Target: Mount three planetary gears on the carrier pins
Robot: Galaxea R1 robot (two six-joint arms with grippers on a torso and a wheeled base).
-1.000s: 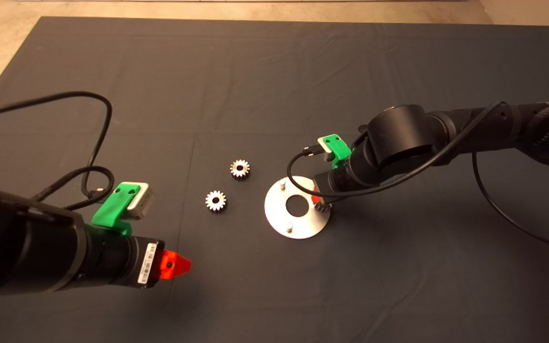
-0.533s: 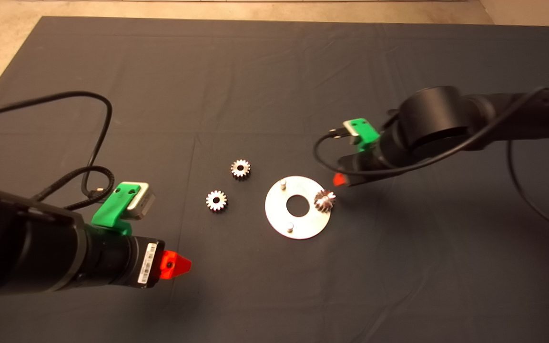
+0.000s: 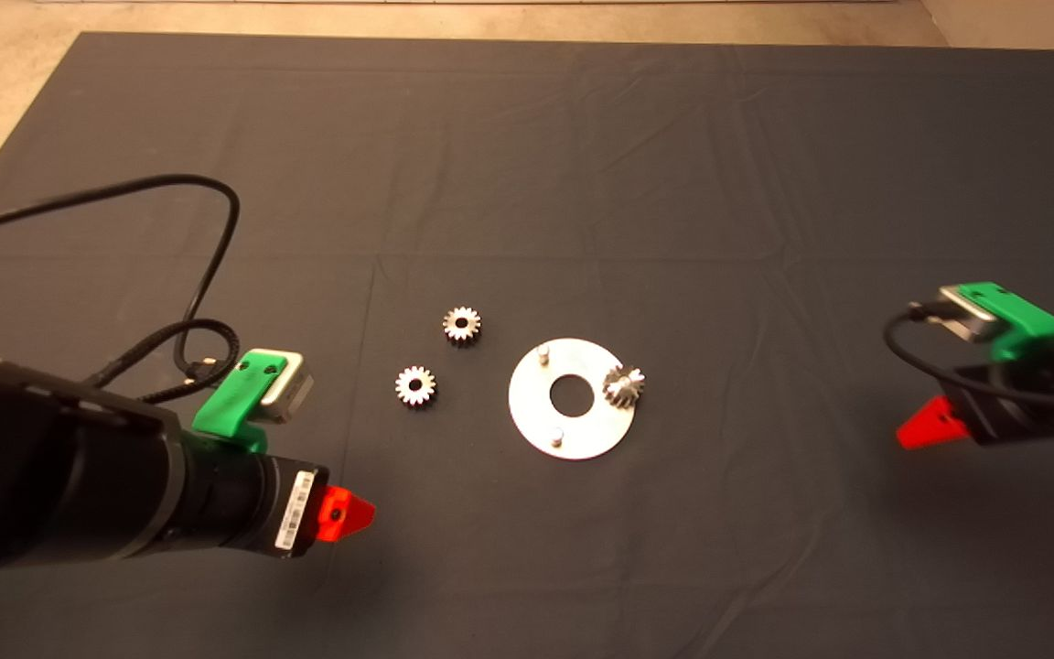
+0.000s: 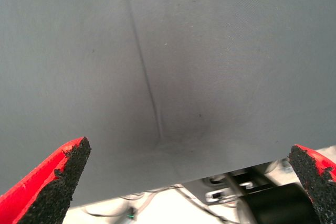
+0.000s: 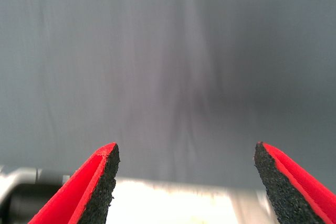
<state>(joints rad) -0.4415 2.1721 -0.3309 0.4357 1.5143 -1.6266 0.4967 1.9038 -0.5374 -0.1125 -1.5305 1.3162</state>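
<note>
Gear [image 3: 623, 385] tilted on disc [image 3: 570, 430] pin; both grippers' jaws apart, empty.

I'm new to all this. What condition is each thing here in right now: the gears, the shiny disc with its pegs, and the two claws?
Gear on disc: on the right-hand peg, looks tilted.
Upper loose gear: flat on the mat, not installed.
Lower loose gear: flat on the mat, not installed.
Disc: flat on the mat; two pegs bare.
Left gripper: open, empty.
Right gripper: open, empty.
</note>
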